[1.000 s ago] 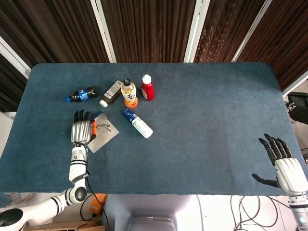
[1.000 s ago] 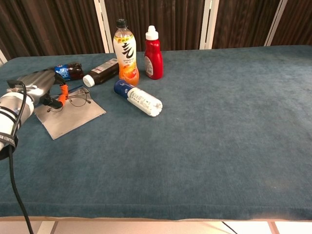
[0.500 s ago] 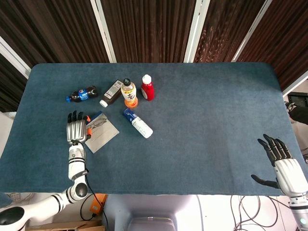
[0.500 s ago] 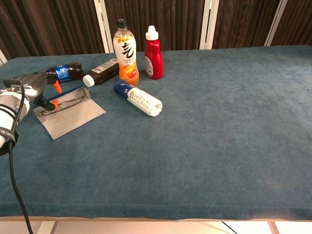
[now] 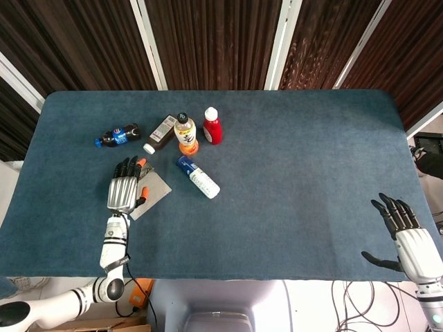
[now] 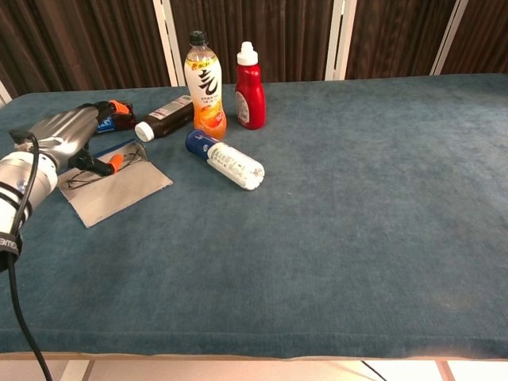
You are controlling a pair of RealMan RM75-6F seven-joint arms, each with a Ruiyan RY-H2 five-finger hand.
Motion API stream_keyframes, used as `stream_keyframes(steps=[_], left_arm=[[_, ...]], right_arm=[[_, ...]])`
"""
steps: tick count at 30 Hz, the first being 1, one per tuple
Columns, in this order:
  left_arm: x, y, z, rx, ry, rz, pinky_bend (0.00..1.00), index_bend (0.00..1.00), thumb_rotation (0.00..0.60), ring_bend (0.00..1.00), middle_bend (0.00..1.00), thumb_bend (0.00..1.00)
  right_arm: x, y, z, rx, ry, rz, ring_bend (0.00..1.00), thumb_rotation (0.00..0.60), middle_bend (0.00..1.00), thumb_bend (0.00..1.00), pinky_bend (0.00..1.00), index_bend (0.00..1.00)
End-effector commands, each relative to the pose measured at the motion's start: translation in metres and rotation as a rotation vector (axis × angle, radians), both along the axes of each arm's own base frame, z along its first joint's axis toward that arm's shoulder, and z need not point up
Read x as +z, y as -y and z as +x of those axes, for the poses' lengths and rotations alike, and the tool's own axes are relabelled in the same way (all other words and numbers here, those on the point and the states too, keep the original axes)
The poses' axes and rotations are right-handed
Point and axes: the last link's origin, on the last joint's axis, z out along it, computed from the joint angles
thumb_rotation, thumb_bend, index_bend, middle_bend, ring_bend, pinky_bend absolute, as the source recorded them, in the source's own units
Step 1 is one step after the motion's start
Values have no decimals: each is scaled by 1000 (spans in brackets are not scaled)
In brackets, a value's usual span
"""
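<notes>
My left hand (image 5: pixel 124 188) hovers with fingers stretched out over the left part of a grey cloth (image 5: pixel 158 191) near the table's left side. In the chest view the left hand (image 6: pixel 67 133) sits just above a thin wire pair of glasses (image 6: pixel 131 155) lying on the grey cloth (image 6: pixel 119 190). Its orange-tipped thumb is close beside the frame, and I see no grip on it. My right hand (image 5: pixel 405 232) stays open with spread fingers at the table's front right edge, far from everything.
Behind the cloth lie a cola bottle (image 5: pixel 118 134) and a dark brown bottle (image 5: pixel 160 133). An orange drink bottle (image 5: pixel 185 133) and a red sauce bottle (image 5: pixel 212 126) stand upright. A white bottle with a blue cap (image 5: pixel 198 177) lies right of the cloth.
My left hand shifted slightly to the left over the cloth, then came back right and rose a little with fingers stretched. The glasses shifted on the cloth. The right hand stayed still.
</notes>
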Motion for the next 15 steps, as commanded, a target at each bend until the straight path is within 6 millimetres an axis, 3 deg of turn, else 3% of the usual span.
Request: stream_keyframes(steps=[1,6,11,15], left_arm=[[-1,20,1,-40,16,-31,95,164,600,4,44,409],[-9,42,-2,-66,-29,-56,72,148,600,0,23,360],[-24,38,-5,-25,-63,-70,61,137,600,0,2,329],[-33,30,-8,13,-102,-57,55,199,600,0,0,323]], right_arm=[[-1,0,0,0,-2,4,0,600,0,145,0,0],[-4,0,1,6,-8,19,0,600,0,145,0,0],[-7,-2,3,16,-10,29,0,600,0,145,0,0],[-7,-2,3,19,-12,32,0,600,0,145,0,0]])
